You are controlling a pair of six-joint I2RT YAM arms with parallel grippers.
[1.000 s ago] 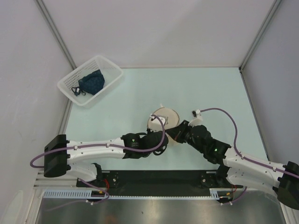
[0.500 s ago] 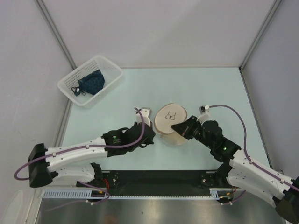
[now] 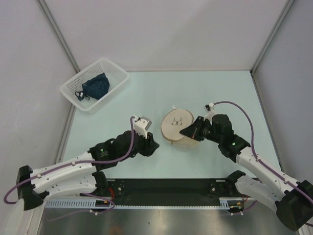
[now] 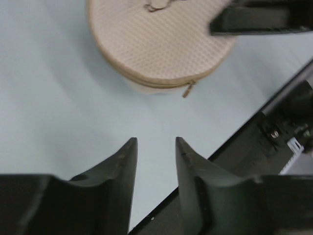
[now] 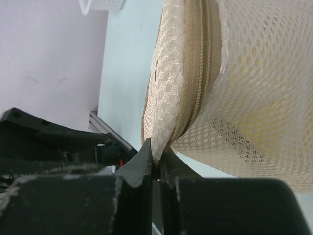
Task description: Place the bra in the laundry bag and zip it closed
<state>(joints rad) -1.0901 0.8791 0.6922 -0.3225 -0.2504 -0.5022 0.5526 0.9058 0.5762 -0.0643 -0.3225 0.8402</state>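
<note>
Basket (image 3: 115, 77), blue garment (image 3: 95, 86) inside; laundry bag (image 3: 177, 128) apart.

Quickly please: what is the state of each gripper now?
Left gripper: open, holding nothing.
Right gripper: closed on the lid edge of the laundry bag.

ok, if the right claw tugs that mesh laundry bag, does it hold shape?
Probably not: the laundry bag is thin mesh, and its edge buckles where the right claw pinches it. Likely light, so it may swing as it hangs from the claw. Squat and flat, so unlikely to roll.
</note>
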